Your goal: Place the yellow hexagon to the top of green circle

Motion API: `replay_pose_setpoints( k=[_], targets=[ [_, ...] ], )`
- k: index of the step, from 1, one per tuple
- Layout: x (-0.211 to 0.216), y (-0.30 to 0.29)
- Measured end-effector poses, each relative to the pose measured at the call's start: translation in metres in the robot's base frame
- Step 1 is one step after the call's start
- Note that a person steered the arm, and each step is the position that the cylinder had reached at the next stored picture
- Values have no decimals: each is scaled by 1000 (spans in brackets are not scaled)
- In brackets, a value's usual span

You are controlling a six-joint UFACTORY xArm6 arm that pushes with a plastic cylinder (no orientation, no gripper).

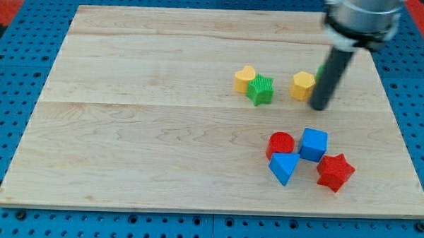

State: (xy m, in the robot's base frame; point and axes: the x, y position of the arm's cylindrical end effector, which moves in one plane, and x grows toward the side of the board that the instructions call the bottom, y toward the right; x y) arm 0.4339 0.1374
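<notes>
My tip (318,106) sat just at 3 o'clock of the yellow hexagon (303,85), touching or nearly so. The tool was only a bare rod, holding nothing. The green circle (320,70) was mostly hidden behind it. I'd go around and nudge gently. The wooden tabletop (162,131) had plenty of room.

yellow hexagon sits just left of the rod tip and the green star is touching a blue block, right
Not quite. In the camera view the yellow hexagon does sit just to the view's left of my tip, but the green star is touching a yellow block, not a blue one. The blue cube lies lower, in the cluster with the red blocks.
</notes>
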Motion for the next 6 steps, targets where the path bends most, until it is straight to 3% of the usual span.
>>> replay_pose_setpoints(
  k=[2,3,4,5,6],
  targets=[
    [-61,7],
    [-62,24],
    [-33,-6],
    [-8,13],
    [-12,42]
  ],
)
